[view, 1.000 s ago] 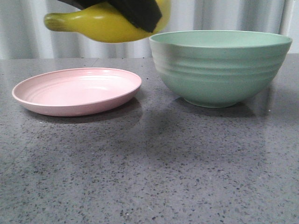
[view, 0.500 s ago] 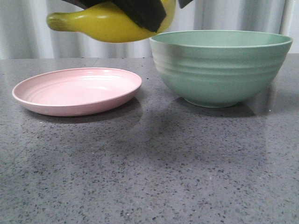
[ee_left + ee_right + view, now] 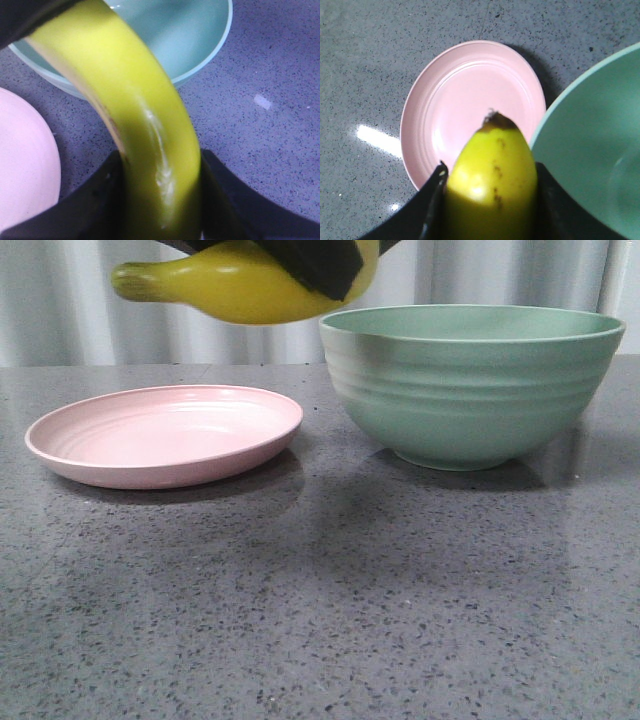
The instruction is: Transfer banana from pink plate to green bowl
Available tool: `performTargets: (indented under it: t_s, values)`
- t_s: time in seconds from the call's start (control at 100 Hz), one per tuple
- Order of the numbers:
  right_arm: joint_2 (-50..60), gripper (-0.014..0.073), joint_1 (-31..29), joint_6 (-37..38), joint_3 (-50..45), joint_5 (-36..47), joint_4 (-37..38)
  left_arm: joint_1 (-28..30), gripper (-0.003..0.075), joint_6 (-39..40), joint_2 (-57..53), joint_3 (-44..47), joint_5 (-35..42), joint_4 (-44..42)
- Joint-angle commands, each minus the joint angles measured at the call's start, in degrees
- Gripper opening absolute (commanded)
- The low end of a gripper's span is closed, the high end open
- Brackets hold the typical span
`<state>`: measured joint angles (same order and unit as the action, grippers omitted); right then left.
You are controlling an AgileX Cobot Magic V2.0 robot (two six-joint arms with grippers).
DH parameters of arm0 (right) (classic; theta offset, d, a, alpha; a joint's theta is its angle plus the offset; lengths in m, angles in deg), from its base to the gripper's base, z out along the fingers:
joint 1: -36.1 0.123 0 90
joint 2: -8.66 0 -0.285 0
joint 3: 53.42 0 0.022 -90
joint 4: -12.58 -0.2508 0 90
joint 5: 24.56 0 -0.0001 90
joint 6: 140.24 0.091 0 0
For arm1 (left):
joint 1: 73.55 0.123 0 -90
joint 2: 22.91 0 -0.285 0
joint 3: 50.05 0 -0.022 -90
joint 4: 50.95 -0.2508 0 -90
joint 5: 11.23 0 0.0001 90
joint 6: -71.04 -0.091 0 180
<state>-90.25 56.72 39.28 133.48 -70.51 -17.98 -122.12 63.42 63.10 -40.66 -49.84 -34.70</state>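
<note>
The yellow banana (image 3: 230, 290) hangs in the air at the top of the front view, its greenish stem pointing left, above the gap between the pink plate (image 3: 165, 435) and the green bowl (image 3: 470, 390). A black finger (image 3: 315, 265) crosses it. In the left wrist view my left gripper (image 3: 161, 167) is shut on the banana (image 3: 145, 115), with the bowl (image 3: 170, 30) and plate (image 3: 20, 165) below. In the right wrist view my right gripper (image 3: 490, 175) is shut on the banana's dark-tipped end (image 3: 492, 165), over the plate (image 3: 470, 95) and beside the bowl (image 3: 590, 140).
Plate and bowl stand side by side on a grey speckled tabletop (image 3: 320, 610). A pale curtain (image 3: 60, 310) hangs behind. The plate holds nothing, and no object shows in the bowl.
The banana has drifted a little to the right and slightly up, towards the bowl's left rim. Plate and bowl have not moved.
</note>
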Motion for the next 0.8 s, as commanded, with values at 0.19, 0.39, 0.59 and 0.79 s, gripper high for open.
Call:
performTargets:
  t_s: [0.19,0.39,0.59,0.79]
  values:
    - [2.3,-0.0079,-0.1,-1.2,1.8,3.4,1.7,-0.5,0.0355,0.1,-2.3,-2.0,2.6,1.7]
    - [3.5,-0.0079,-3.0,-1.2,1.8,7.4,4.5,-0.5,0.0437,0.1,-4.3,-2.0,2.0,1.7]
    - [4.5,-0.0079,-10.3,-1.2,2.6,10.6,4.7,-0.5,0.0437,0.1,-7.5,-2.0,2.3,1.7]
    - [3.8,-0.0079,-15.3,-1.2,2.6,12.2,7.0,-0.5,0.0431,0.3,-9.0,-2.0,2.5,2.1]
